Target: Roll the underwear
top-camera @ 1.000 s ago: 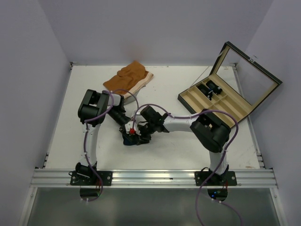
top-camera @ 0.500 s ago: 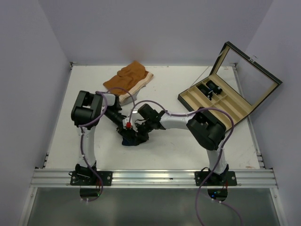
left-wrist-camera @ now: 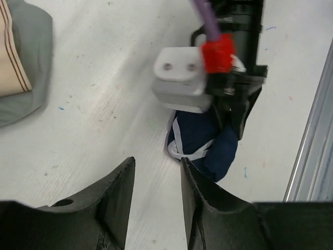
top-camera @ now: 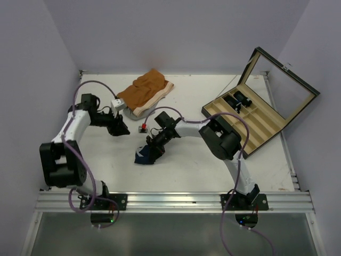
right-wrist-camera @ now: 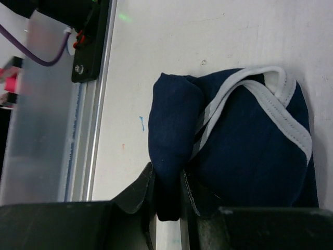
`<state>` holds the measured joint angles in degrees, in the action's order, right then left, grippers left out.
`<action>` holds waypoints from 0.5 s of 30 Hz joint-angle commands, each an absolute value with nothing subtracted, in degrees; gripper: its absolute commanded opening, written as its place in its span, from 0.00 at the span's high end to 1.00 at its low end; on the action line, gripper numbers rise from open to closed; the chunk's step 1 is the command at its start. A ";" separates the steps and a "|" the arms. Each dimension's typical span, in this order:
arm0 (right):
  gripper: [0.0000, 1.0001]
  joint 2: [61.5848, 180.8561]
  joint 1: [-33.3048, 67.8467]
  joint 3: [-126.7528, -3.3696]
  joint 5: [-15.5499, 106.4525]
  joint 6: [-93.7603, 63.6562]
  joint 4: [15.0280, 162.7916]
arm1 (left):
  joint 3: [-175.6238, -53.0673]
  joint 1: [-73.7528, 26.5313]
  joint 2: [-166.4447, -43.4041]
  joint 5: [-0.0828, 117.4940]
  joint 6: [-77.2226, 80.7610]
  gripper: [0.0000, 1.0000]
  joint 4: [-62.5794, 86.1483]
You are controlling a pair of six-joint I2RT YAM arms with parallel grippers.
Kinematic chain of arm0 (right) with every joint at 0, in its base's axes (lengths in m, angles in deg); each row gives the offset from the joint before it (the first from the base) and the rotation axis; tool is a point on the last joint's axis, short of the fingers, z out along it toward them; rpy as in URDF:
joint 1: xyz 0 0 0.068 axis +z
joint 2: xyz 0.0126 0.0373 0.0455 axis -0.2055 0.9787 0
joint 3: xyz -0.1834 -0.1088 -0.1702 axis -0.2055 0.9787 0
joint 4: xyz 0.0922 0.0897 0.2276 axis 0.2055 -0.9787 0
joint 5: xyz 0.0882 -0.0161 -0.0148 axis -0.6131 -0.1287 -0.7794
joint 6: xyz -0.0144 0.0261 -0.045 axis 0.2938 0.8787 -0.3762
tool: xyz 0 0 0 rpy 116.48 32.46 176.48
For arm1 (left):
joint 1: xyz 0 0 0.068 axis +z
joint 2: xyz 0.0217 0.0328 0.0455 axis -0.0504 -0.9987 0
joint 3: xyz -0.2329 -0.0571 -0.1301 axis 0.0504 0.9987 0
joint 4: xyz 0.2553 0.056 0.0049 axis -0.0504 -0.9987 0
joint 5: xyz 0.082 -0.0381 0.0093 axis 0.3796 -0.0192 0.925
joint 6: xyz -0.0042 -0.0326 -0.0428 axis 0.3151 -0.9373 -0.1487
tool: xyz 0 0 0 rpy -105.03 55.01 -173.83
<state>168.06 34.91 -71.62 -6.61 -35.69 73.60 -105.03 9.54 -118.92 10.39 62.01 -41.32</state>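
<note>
Near the middle of the flat white table, a little toward its left and near side, the small navy-blue fabric underwear with thin white trim is seen bunched into a loose, rounded bundle lying on the surface. In the right wrist view, a fold of the dark fabric is pinched between the black fingers of the right gripper, which is clenched on it. The white trim is looped across the upper side of the bundle. The left gripper is placed near the bundle but apart from it, with its jaws spread and only bare table seen between them. At the far side of the table, the crumpled orange-brown shorts with a cream waistband are laid over a grey garment. To the right, a black hinged case with beige compartments is stood open, and a few small dark items are kept in a compartment beside the lid.
</note>
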 commanded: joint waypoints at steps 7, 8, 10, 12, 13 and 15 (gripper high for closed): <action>1.00 178.92 32.35 -76.44 -6.49 -30.83 66.13 | -82.80 -3.06 -88.69 26.26 77.25 0.53 -33.66; 1.00 179.35 32.27 -76.70 -6.41 -30.92 65.87 | -81.13 -5.61 -85.10 27.23 76.98 0.53 -30.43; 1.00 179.88 32.09 -76.70 -6.41 -30.66 65.77 | -76.82 -12.64 -82.79 31.52 75.59 0.51 -27.07; 1.00 180.50 32.09 -76.70 -6.41 -30.39 65.60 | -74.97 -18.87 -82.43 34.87 74.44 0.51 -23.82; 1.00 180.68 31.92 -76.62 -6.50 -30.31 65.60 | -74.87 -20.21 -82.95 35.41 74.08 0.51 -23.02; 1.00 180.85 31.74 -76.62 -6.59 -30.13 65.60 | -74.61 -23.28 -85.23 37.42 72.60 0.51 -20.12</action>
